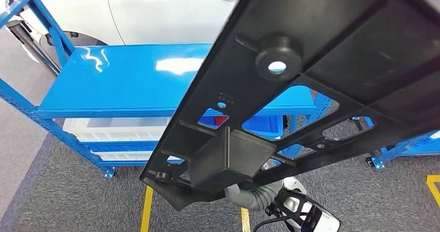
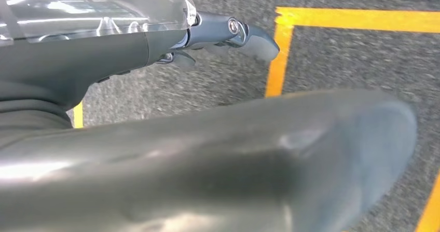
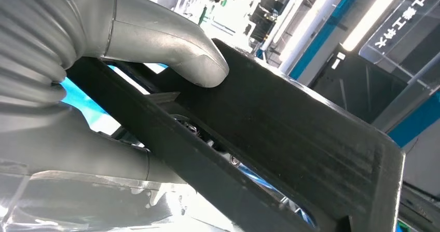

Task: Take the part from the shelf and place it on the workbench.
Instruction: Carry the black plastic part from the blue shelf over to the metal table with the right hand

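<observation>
— Where's the part (image 1: 311, 81) now?

— Up in the air in front of my head camera, slanting across the blue shelf (image 1: 129, 79), off its top board. My right hand (image 3: 104, 50) grips it: the thumb presses one face of a black rib and the fingers (image 3: 78, 144) come up under the other side, clenched on that rib.

— And the left hand (image 2: 228, 32)?

— It hangs over the grey carpet beside a yellow floor line (image 2: 277, 55). I can see the tips of its fingers with nothing between them, and they're released, not curled in.

— How will the thing handle?

— I judge it as a long, stiff moulded panel, ribbed and full of cut-outs, so probably light for its span. It's held near one end, so the far end will want to swing and twist in my grip. The plastic looks smooth; a rib is the sensible place to hold.

— Room to move?

— Open carpet lies on my side of the shelf. The shelf's blue uprights stand near the long end, so I'd turn slowly. I see no table yet.
</observation>
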